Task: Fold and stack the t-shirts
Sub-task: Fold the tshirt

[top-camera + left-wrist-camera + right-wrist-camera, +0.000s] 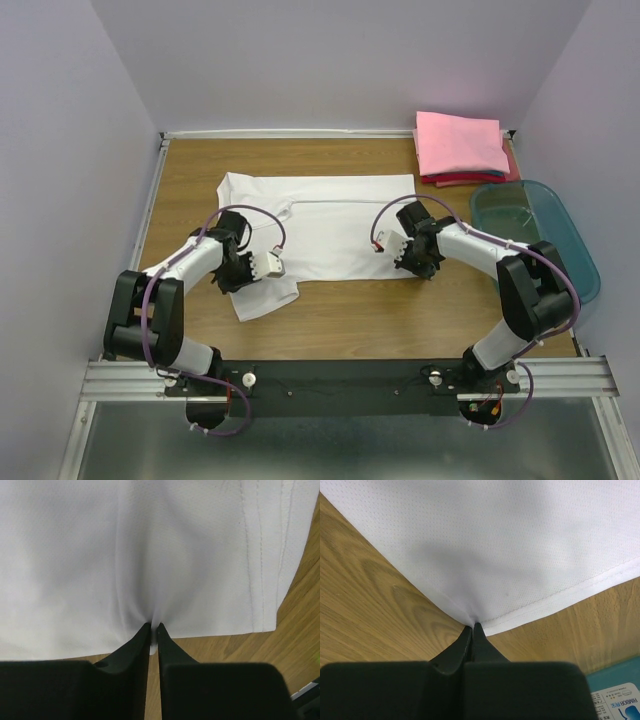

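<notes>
A white t-shirt (330,225) lies spread across the middle of the wooden table, one sleeve trailing toward the near left. My left gripper (230,272) is shut on its near edge; in the left wrist view the cloth (150,555) puckers into the fingertips of the gripper (154,628). My right gripper (418,262) is shut on the shirt's near right corner. In the right wrist view the hemmed corner (520,545) is pinched between the tips of the gripper (472,626). A folded pink t-shirt (460,143) tops a stack at the far right, with a red one (470,181) under it.
A translucent teal plastic bin (545,235) stands at the right edge of the table, just beyond my right arm; its corner with a label (617,700) shows in the right wrist view. Purple walls close in the table (200,160) on three sides.
</notes>
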